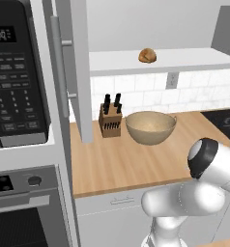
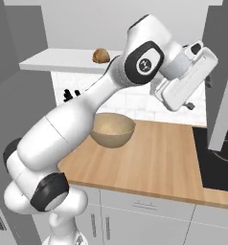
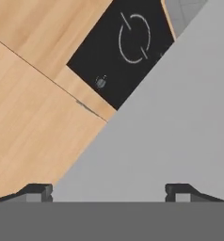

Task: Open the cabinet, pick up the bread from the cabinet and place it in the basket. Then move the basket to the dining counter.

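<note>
**Cabinet open — go for the bread**

Both doors stand swung out. Your fingers (image 3: 109, 190) are spread wide, holding nothing, beside the right door (image 2: 221, 76). The bread (image 1: 147, 55) sits on the shelf (image 1: 194, 59), above the basket (image 1: 150, 127) on the counter (image 1: 117, 159). Clear the door edge first, then approach the bun level.
</note>
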Motion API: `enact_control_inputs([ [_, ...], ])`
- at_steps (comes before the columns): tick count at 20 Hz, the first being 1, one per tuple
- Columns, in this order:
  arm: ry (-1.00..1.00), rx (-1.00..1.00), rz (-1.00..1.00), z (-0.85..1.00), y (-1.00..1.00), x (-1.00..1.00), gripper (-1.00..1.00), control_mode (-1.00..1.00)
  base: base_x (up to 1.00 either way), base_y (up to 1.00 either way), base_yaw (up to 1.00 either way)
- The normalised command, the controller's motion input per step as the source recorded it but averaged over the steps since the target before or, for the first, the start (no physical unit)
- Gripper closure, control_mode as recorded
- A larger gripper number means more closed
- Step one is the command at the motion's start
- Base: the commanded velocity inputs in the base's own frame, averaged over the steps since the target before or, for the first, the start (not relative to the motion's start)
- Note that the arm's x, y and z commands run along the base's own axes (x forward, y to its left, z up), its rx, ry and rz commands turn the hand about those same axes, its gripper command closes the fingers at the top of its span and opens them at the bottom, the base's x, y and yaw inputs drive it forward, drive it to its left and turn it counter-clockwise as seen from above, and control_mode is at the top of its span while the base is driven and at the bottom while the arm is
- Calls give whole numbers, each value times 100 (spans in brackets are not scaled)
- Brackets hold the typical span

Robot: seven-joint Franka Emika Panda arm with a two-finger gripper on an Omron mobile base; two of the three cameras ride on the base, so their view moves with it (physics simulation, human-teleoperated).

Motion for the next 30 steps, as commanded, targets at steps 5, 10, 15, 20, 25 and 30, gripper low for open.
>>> enact_control_inputs([
  [5, -1, 6, -2, -15, 2, 2, -100, -100, 0, 0, 0],
  [10, -10, 0, -31, -40, 100, -3, -100, -100, 0, 0, 0],
  [15, -3, 7, -24, -77, 100, 8, -100, -100, 0, 0, 0],
  [20, -5, 13, -18, -58, 100, 2, -100, -100, 0, 0, 0],
  [25, -16, 36, -26, -20, 99, 8, -100, -100, 0, 0, 0],
  [30, -4, 34, -4, -26, 57, 25, -100, -100, 0, 0, 0],
])
